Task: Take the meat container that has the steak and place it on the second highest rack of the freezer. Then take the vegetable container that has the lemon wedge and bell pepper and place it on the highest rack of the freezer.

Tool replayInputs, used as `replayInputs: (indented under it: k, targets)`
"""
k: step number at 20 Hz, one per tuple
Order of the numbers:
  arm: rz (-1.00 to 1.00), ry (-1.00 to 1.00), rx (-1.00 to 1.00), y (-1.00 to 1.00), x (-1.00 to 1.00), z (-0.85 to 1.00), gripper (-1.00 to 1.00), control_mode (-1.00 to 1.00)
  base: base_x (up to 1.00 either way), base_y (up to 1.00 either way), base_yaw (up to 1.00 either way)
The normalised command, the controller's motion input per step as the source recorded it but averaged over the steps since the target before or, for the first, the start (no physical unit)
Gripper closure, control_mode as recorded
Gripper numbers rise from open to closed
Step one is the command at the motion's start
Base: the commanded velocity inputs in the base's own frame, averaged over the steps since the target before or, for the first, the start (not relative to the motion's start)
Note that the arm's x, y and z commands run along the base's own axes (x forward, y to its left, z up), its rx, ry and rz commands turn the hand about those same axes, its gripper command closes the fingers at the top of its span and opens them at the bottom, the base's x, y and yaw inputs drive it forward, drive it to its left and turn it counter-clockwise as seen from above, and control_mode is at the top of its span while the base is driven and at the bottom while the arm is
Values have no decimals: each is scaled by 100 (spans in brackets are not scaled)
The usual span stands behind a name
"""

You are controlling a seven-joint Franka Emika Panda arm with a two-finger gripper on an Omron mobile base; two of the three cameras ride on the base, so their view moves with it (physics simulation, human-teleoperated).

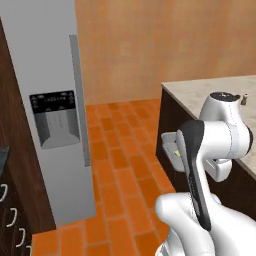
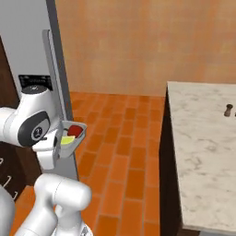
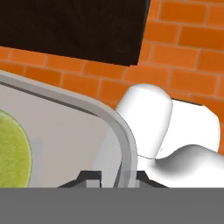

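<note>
On the left stands the tall grey freezer (image 1: 47, 100), its door open, with a dark dispenser panel (image 1: 54, 117) set in the front and a long grey handle (image 1: 80, 95) down its right edge. Dark cabinet drawers (image 1: 12, 220) with curved pulls sit just beside it at the lower left. An orange brick floor (image 1: 122, 165) runs open between the freezer and the counter, back to a tan wall (image 2: 138, 41).

The vegetable container (image 2: 71, 137), a pale grey tray, is held up in the air over this floor, beside the arm's wrist. In it lie the yellow-green lemon wedge (image 2: 67, 140) and the red bell pepper (image 2: 75, 131), close together. In the hand view the gripper (image 3: 113, 177) is clamped on the tray's rim, one fingertip on each side of the wall.

To the right, a marble-topped counter (image 2: 207, 138) with a dark side panel borders the floor; a small dark shaker (image 2: 227, 110) stands on it near the far edge.
</note>
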Motion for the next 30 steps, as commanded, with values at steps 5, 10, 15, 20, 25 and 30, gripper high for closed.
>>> replayInputs:
  k: [5,10,15,20,25,30]
  targets:
    - [0,0,0,0,0,0,100,100,97,-30,1]
    - [0,0,0,0,0,0,100,100,100,-23,2]
    - [0,0,0,0,0,0,100,100,100,-15,3]
    - [0,0,0,0,0,0,100,100,100,-18,4]
    - [0,0,0,0,0,0,100,100,100,-23,4]
    - [0,0,0,0,0,0,100,100,100,-25,4]
